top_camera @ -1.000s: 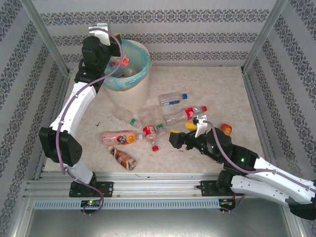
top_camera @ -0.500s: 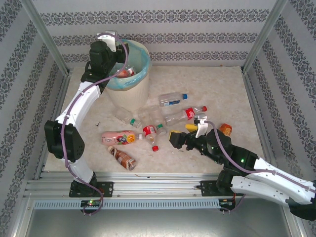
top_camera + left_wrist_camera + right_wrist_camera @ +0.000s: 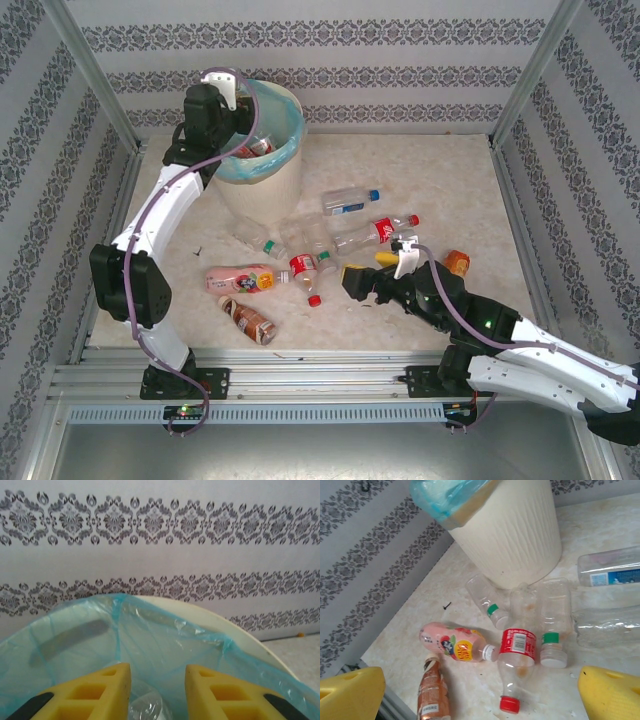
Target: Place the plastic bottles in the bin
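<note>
Left gripper (image 3: 236, 128) hangs over the mouth of the bin (image 3: 262, 196), at the far left of the table (image 3: 440, 180). Its fingers (image 3: 102, 690) stand apart with nothing clamped between them. A clear bottle end (image 3: 146, 707) shows low in the gap, inside the liner (image 3: 165, 645), and we read it as lying in the bin. From above we see a red-labelled bottle (image 3: 252, 150) inside the bin, so at least one or two are in. Most of the work is left. We count about nine bottles lying on the table, most clustered just in front of the bin: a pink bottle (image 3: 451, 645), a brown bottle (image 3: 432, 696), a red-capped bottle (image 3: 517, 666), two green-capped bottles (image 3: 489, 601), a blue-capped bottle (image 3: 350, 201), a long bottle (image 3: 378, 230), and an orange-capped bottle (image 3: 457, 262) just beside the right arm. Right gripper (image 3: 350, 281) hovers high near the cluster, spread wide and empty, facing the red-capped bottle. We judge the task well short of halfway, with the right arm placed for a pick.
</note>
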You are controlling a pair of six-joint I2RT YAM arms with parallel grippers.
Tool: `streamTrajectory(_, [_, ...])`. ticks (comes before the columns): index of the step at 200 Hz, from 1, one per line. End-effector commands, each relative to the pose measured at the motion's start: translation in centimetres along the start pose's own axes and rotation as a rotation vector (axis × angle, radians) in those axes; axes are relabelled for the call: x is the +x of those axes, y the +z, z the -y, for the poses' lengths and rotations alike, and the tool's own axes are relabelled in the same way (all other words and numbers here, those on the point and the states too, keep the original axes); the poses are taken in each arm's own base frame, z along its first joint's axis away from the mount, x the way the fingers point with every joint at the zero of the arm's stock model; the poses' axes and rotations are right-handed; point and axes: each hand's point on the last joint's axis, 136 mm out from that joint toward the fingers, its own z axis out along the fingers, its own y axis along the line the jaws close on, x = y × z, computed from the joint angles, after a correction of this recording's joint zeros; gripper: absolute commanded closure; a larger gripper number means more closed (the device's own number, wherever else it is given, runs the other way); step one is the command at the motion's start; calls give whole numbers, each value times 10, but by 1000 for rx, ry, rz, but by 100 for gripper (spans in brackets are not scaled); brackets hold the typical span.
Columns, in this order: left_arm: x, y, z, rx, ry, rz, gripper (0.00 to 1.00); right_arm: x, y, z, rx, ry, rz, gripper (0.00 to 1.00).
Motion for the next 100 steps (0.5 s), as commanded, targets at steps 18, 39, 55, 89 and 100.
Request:
streamTrajectory(18, [-26, -28, 23, 69, 16, -14, 68, -18, -33, 68, 428, 42, -2, 2])
streamTrajectory(39, [-38, -53, 49, 124, 63, -2, 66, -19, -57, 102, 644, 25, -87, 2])
streamTrajectory(55, [-40, -73, 72, 164, 107, 1, 64, -21, -75, 122, 776, 4, -144, 2])
streamTrajectory(89, [-15, -121, 139, 339, 238, -13, 60, -5, -86, 156, 841, 129, -238, 2])
streamTrajectory(100, [2, -139, 160, 423, 286, -25, 57, 4, -75, 161, 776, 201, -277, 8])
